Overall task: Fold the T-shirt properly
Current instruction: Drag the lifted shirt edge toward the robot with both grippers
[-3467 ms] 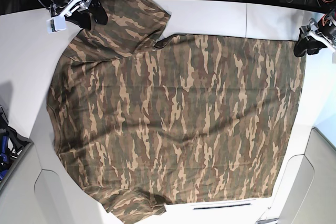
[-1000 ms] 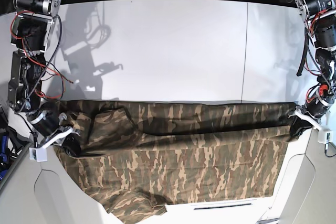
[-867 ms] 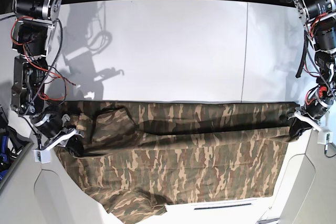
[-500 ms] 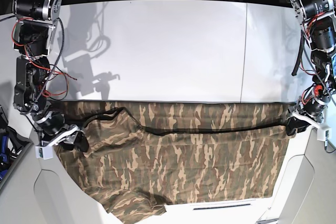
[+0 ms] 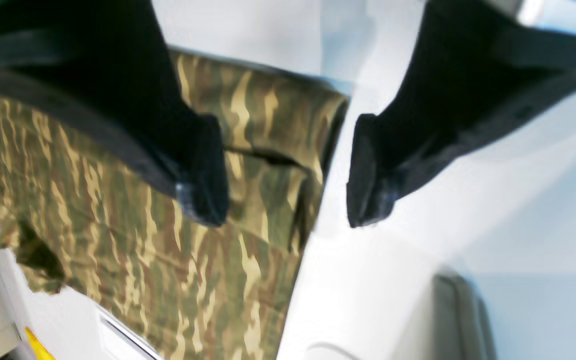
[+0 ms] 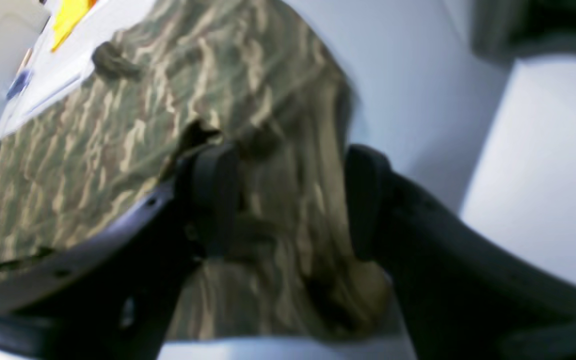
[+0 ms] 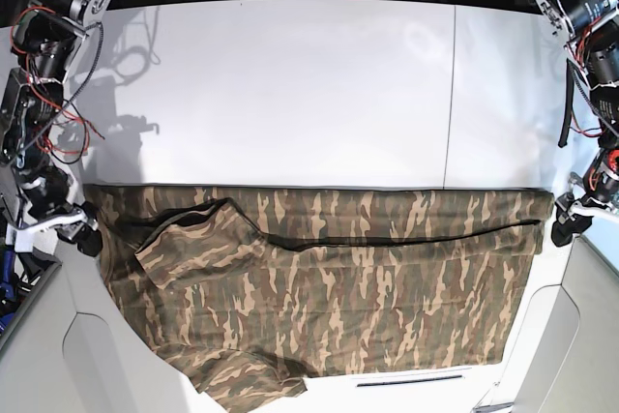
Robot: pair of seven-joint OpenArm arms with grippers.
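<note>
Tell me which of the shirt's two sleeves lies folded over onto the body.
The sleeve near the right gripper; the other sleeve pokes out flat at the T-shirt's near edge.

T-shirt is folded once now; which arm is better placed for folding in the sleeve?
Probably the right gripper: it hangs open beside the sleeve end of the T-shirt. The left gripper, also open, is at the hem end.

Both grippers let go of the folded shirt

The left gripper [image 5: 288,190] and right gripper [image 6: 288,200] opened and drew outward off the T-shirt [image 7: 338,278].
</note>
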